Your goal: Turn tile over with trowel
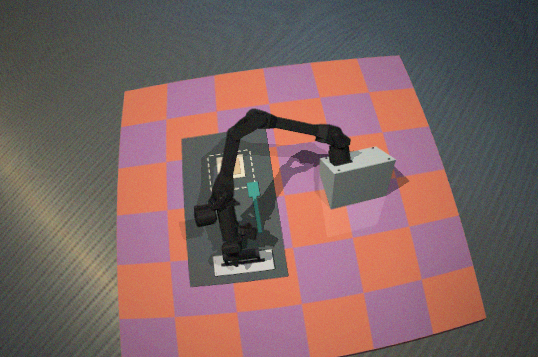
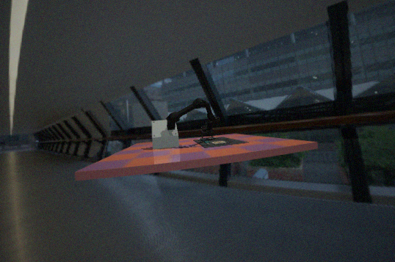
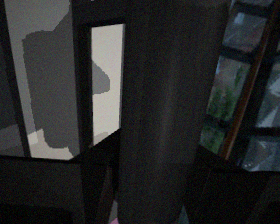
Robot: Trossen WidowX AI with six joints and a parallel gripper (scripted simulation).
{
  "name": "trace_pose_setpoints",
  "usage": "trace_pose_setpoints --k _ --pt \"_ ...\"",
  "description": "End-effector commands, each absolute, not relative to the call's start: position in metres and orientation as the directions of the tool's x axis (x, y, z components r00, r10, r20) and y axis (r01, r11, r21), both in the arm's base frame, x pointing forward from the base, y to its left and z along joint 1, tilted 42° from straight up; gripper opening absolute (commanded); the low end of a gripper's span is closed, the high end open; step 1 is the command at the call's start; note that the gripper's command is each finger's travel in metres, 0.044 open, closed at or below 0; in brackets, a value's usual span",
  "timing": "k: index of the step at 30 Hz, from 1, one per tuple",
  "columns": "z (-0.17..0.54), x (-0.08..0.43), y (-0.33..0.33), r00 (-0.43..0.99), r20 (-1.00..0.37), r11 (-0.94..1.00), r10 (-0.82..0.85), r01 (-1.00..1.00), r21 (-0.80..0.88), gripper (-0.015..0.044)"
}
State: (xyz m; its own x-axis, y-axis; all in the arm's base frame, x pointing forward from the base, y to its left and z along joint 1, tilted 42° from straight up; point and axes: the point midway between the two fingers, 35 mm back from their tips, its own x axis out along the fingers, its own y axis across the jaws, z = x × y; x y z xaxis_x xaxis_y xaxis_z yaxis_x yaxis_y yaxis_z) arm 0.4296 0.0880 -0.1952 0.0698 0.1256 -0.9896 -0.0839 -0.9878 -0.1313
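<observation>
My gripper (image 1: 243,258) (image 2: 207,137) is shut on the dark handle of a trowel. The trowel's broad white blade (image 1: 220,269) (image 3: 103,117) is over the near end of the mat (image 1: 200,273) in the top view. Whether the blade touches the mat I cannot tell. The cream and tan tile (image 1: 240,165) (image 2: 219,142) lies inside the dashed outline (image 1: 209,173), away from the gripper; the arm hides part of it. Which side is up I cannot tell. The dark handle fills the middle of the wrist view.
A teal flat-headed tool (image 1: 253,189) lies on the mat beside the outline's near right corner, its thin handle toward the gripper. The grey base box (image 1: 357,178) (image 2: 165,136) stands right of the mat in the top view. The upper arm arches over the tile.
</observation>
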Motion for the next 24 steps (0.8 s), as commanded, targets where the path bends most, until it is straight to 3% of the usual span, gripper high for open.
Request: trace_pose_setpoints --k 1,6,17,24 --pt "-0.1976 0.4319 0.0871 0.077 -0.987 -0.987 0.138 -0.075 -0.144 0.0000" --pt "-0.2018 0.4317 0.0833 0.076 -0.988 -0.987 0.138 -0.075 -0.143 0.0000" --pt "-0.2018 0.4317 0.0833 0.076 -0.988 -0.987 0.138 -0.075 -0.143 0.0289" --pt "-0.2018 0.4317 0.0833 0.076 -0.988 -0.987 0.138 -0.075 -0.143 0.0300"
